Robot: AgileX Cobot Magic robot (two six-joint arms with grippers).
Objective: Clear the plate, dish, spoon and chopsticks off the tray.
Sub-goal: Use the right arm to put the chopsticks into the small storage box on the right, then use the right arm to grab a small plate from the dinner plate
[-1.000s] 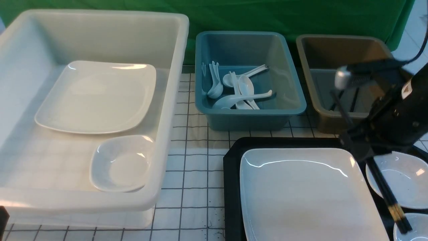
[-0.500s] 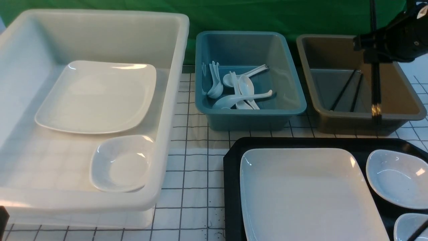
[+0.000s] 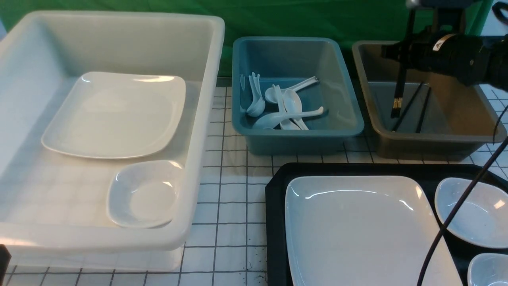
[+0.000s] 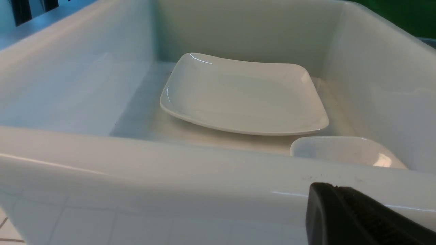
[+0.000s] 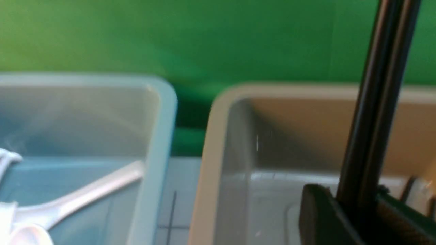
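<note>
Left wrist view catches one black finger of the left end effector (image 4: 354,217), jaws together, just outside the near wall of the white bin (image 4: 136,163). In the front view that bin fills the left of the tabletop (image 3: 230,190). A stowed plate (image 3: 115,115) lies flat toward its back, and a stowed dish (image 3: 145,194) sits just beside it at the near right corner. Next comes the blue bin (image 3: 341,79), with a loose heap of white spoons (image 3: 285,107) on its floor. Nearer the camera and further right, the black tray (image 3: 274,206) carries the plate (image 3: 357,230), which lies flat and covers most of the tray's left part. Behind the tray stands the brown bin (image 3: 460,115), where two black sticks (image 3: 412,105) lie slanted on the floor. The right end effector (image 3: 401,51) hangs over that bin's left half, clamped on the chopsticks (image 3: 400,83). They point almost straight down, with their tips low between the bin's walls. The right wrist view shows them upright between the two pads. Farthest right on the tray, the dish (image 3: 472,210) sits just beside the plate, with a second dish (image 3: 490,270) near it at the picture's corner. A black cable (image 3: 456,214) crosses in front of the first dish
</note>
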